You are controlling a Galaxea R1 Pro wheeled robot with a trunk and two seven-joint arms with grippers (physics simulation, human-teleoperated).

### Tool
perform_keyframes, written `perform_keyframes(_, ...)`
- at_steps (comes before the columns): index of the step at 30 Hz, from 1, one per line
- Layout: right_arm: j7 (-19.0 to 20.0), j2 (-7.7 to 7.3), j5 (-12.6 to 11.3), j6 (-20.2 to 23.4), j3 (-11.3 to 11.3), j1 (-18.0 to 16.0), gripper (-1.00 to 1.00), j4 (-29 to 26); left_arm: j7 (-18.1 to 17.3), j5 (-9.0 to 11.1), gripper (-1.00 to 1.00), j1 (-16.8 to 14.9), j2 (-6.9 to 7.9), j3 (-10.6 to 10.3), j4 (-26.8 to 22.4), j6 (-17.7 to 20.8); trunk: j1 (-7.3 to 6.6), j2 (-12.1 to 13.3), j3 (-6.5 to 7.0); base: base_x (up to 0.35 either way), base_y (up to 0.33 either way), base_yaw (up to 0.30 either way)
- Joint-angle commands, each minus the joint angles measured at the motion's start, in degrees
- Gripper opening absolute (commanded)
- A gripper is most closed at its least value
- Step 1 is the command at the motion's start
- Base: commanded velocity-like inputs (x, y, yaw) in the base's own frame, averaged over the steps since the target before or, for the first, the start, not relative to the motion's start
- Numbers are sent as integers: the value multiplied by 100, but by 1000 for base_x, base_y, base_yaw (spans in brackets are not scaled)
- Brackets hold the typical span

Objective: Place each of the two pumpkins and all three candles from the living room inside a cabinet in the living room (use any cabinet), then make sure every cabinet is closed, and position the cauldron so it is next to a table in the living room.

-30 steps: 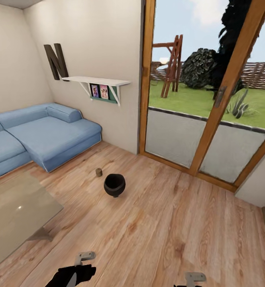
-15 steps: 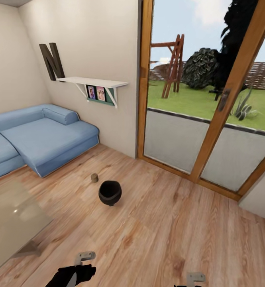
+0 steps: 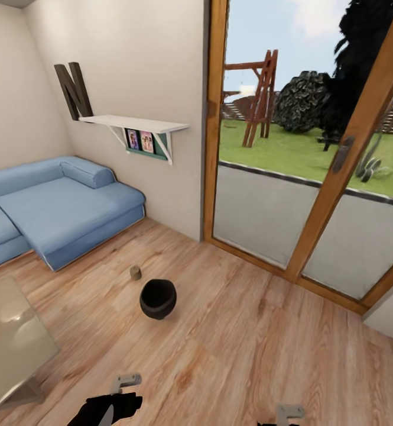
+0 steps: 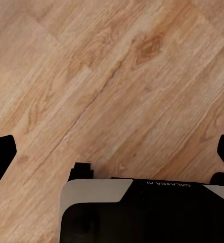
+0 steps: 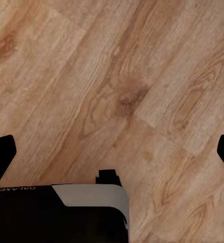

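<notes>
Nearest, the left gripper (image 4: 112,152) and right gripper (image 5: 112,152) hang over bare floor (image 3: 249,355), fingers spread wide and empty. The table (image 3: 7,343) shows one corner at the left. Further on, the cauldron (image 3: 158,299) sits on the floor, apart from the table, so that step looks unfinished. A candle (image 3: 135,273) stands just beyond it, not yet stowed.
</notes>
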Motion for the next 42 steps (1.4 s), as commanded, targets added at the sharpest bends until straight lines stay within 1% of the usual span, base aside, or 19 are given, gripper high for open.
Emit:
perform_keyframes(1,-26,-1,0,38,10,-1,100,-15,6,55,100,-2,0,2,-10,34,6,-10,-11,319,-15,93)
perform_keyframes(42,-26,4,0,40,11,-1,100,-13,6,56,100,-2,0,3,-10,34,6,-10,-11,322,-1,7)
